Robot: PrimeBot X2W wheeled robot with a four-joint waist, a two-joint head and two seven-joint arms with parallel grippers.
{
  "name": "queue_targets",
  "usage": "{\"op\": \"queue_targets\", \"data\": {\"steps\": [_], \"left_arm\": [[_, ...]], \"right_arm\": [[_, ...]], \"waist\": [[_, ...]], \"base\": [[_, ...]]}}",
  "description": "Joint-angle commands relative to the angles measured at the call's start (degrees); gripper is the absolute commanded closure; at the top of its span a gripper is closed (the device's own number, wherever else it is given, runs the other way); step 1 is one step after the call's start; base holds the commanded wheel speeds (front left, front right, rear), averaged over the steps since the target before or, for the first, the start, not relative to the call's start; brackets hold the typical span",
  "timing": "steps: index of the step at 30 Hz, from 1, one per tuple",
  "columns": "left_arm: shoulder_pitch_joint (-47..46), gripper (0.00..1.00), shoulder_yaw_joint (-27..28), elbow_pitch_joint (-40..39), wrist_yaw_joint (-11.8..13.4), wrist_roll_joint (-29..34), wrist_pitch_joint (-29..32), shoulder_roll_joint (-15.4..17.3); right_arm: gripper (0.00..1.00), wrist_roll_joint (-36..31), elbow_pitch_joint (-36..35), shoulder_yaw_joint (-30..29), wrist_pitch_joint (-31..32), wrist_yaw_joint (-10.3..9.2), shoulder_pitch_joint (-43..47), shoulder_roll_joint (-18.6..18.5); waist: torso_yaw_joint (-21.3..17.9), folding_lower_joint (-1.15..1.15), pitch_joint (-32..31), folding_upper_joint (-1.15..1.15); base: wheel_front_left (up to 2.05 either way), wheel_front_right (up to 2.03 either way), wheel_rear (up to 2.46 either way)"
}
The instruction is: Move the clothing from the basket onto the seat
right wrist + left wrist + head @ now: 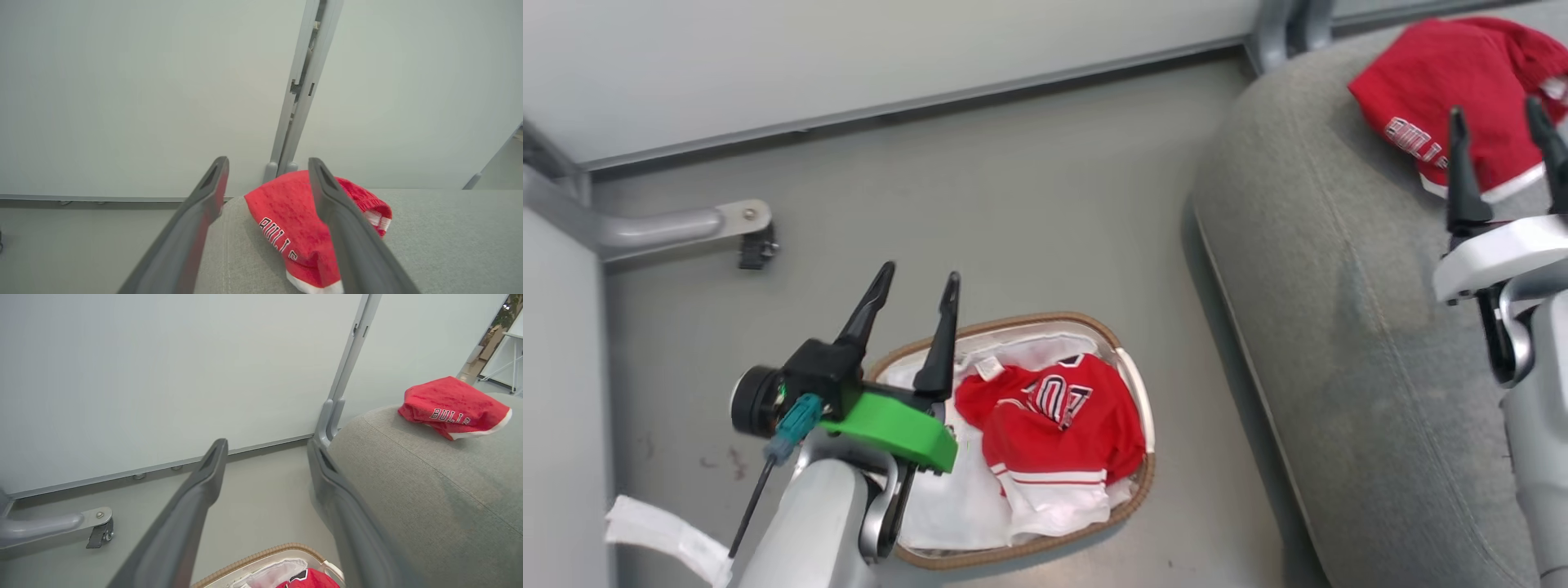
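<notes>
The basket (1023, 319) stands on the floor (1013, 180), left of the seat (1339, 327) and apart from it. It contains a white liner cloth (956, 498) and, in its right half, one crumpled red garment (1062, 425) with white trim and black-and-white lettering. A second red garment (1462, 106), marked "BULLS", lies on the far part of the seat. The left gripper (920, 272) hangs above the basket's left end, jaws apart and empty. The right gripper (1495, 108) is over the seat, just short of the second red garment, jaws apart and holding nothing.
</notes>
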Motion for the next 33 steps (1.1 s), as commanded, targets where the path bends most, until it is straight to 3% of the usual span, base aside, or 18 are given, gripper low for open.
{"op": "queue_targets", "data": {"steps": [1,17,33], "left_arm": [[1.6,0.00,1.0,0.0,0.0,0.6,0.0,-0.1],[11.2,0.00,11.6,-1.9,1.4,-0.6,0.0,-0.4],[15.0,0.00,12.9,-1.9,1.2,-1.4,0.0,-0.4]], "right_arm": [[0.00,0.5,-0.2,0.2,0.0,-0.08,1.4,0.3],[0.00,2.2,-8.9,1.0,0.0,-0.08,14.2,10.3],[0.00,5.9,-11.5,2.4,0.0,-0.08,24.2,11.2]], "waist": [[4.4,0.00,-4.1,0.00],[9.7,0.00,-8.2,0.00],[10.0,0.00,-9.9,0.00]], "base": [[0.00,0.00,0.00],[0.00,0.00,0.00],[0.00,0.00,0.00]]}}
